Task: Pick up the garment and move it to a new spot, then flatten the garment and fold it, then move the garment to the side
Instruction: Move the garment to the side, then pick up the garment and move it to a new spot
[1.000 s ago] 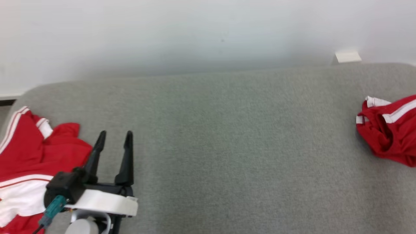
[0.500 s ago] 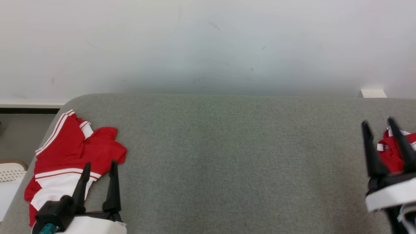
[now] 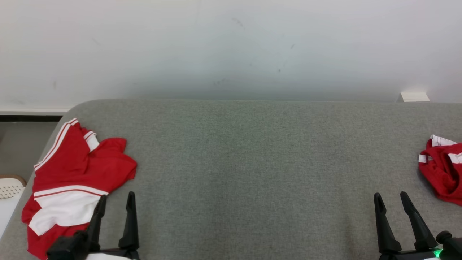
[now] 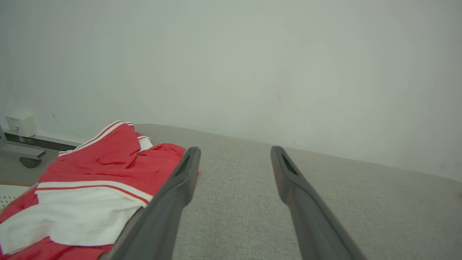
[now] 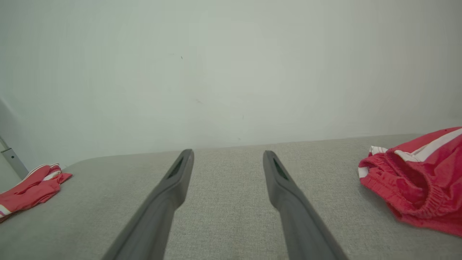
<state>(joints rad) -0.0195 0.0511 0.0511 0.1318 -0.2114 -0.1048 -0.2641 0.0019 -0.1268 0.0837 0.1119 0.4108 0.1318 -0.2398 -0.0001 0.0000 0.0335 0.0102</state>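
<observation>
A: As the surface and the room are taken first, what is seen?

B: A bench (image 3: 231,162) covered in grey woven fabric is seen, rounded at its far left corner. It is backed by a white wall (image 3: 231,47), faintly scuffed, on which a small white box (image 3: 414,96) is fixed at the right. Grey floor (image 3: 18,144) and a white perforated object (image 3: 9,187) are glimpsed past the left edge.

A: Where are the garments found?

B: A red-and-white garment (image 3: 77,169) is spread at the bench's left end. A crumpled red garment (image 3: 442,173) is bunched at the right end and cut off by the frame.

A: And the end effectors?

B: The left end effector (image 3: 116,195) is spread wide and empty beside the red-and-white garment; whether the cloth is touched cannot be told. The right end effector (image 3: 390,194) is likewise spread and empty, near the crumpled red garment but apart from it.

A: What is changed from half a second ago?

B: The right end effector was then seen across the crumpled red garment; it is now lowered clear of it. The camera is shifted slightly.
</observation>
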